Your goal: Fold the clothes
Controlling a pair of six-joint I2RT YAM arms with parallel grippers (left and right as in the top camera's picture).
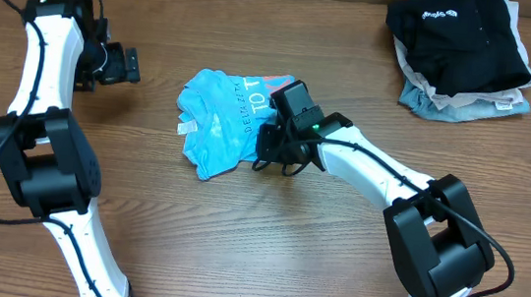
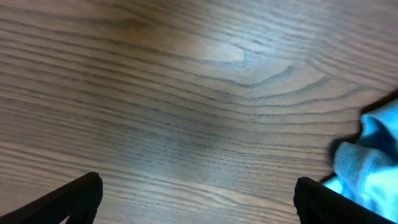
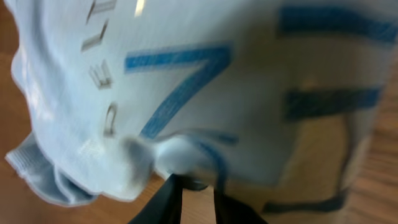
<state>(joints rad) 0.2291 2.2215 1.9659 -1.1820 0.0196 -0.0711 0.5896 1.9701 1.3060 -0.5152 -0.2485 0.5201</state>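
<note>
On my brown wood-grain counter [image 1: 235, 254] the crumpled sky-blue thin-fabric T-shirt [image 1: 219, 124] lies centre. My right tool [image 3: 196, 186] is pinched nearly closed on its edge. My left tool [image 2: 196, 202] gapes wide, empty, nearby.

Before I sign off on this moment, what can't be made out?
- Right wrist: whether the right gripper pinches the T-shirt; blurred, cut by the bottom edge.
- Overhead: its fingertips, hidden under its own wrist.
- Overhead: the T-shirt's full print, crumpled and small.
- Overhead: folded garments under the black garment, mostly covered.
</note>
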